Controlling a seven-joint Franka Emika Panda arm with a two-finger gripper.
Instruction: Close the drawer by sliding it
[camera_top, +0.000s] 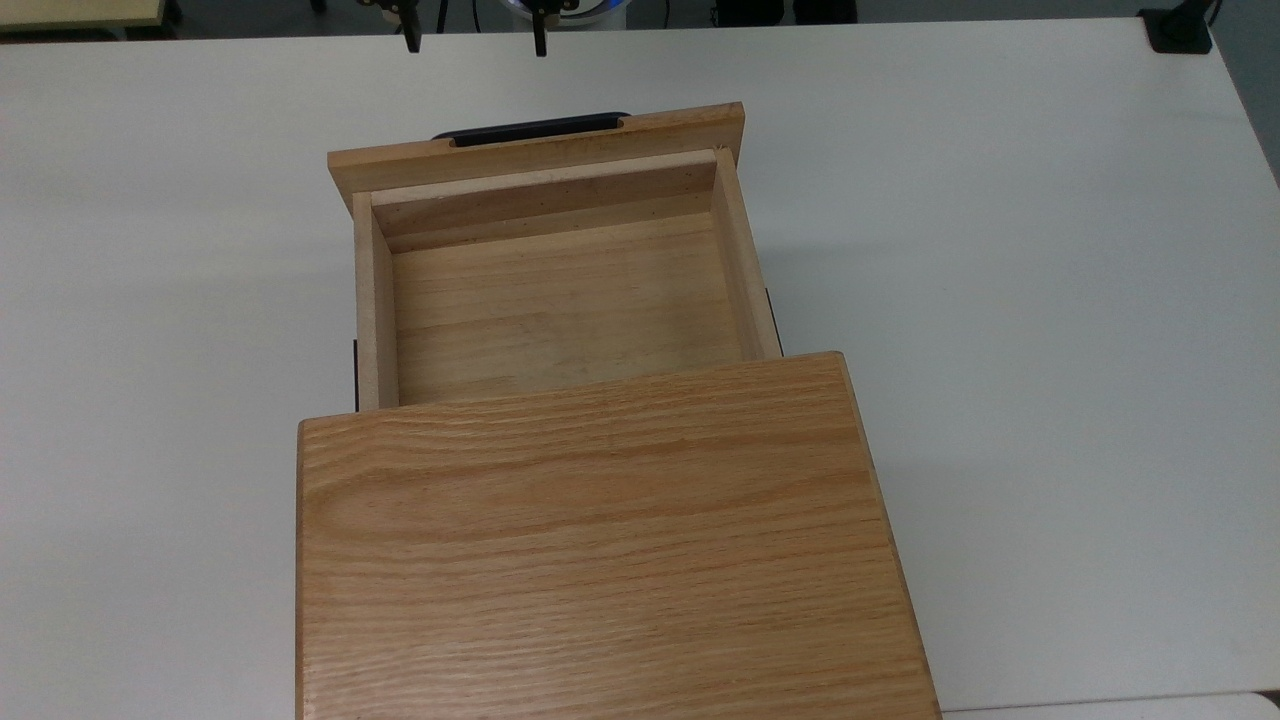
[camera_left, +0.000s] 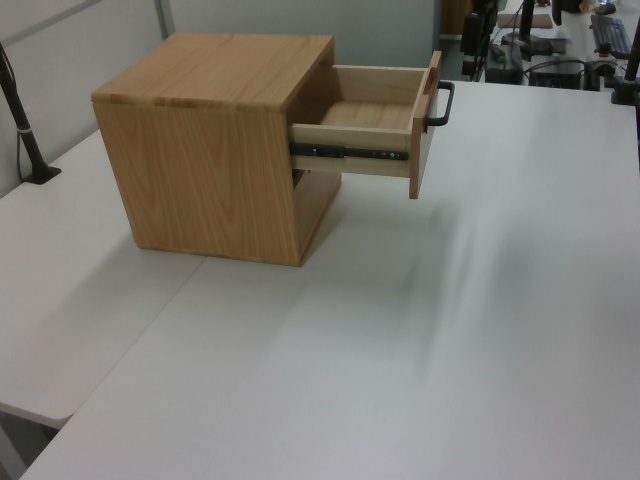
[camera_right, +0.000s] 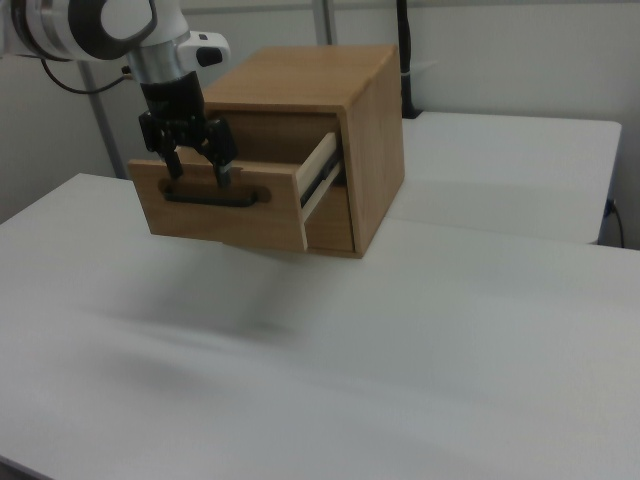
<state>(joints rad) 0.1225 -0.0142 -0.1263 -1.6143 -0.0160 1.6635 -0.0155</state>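
Cabinet (camera_top: 600, 540) hides the open drawer's (camera_top: 560, 310) rear; spread tool (camera_right: 197, 172) hovers above.

Drawer (camera_top: 560, 310): light oak floor with faint straight grain; side walls paler, nearly cream. Front panel (camera_right: 215, 205) a warmer honey oak.

Handle (camera_right: 212, 197): thin bar, plain black. Slide rail (camera_left: 350, 153) on the drawer's side: dark metal, black-grey.

Cabinet (camera_top: 600, 540): orange-tan oak, top marked with bold wavy grain lines in darker brown; side faces in the left view the same tone, grain finer.

Table (camera_top: 1050, 300): flat white to pale grey, no pattern, soft grey shadows.

Gripper (camera_right: 195, 172): black fingers, black body; arm (camera_right: 95, 22) above it white with a dark grey joint band.
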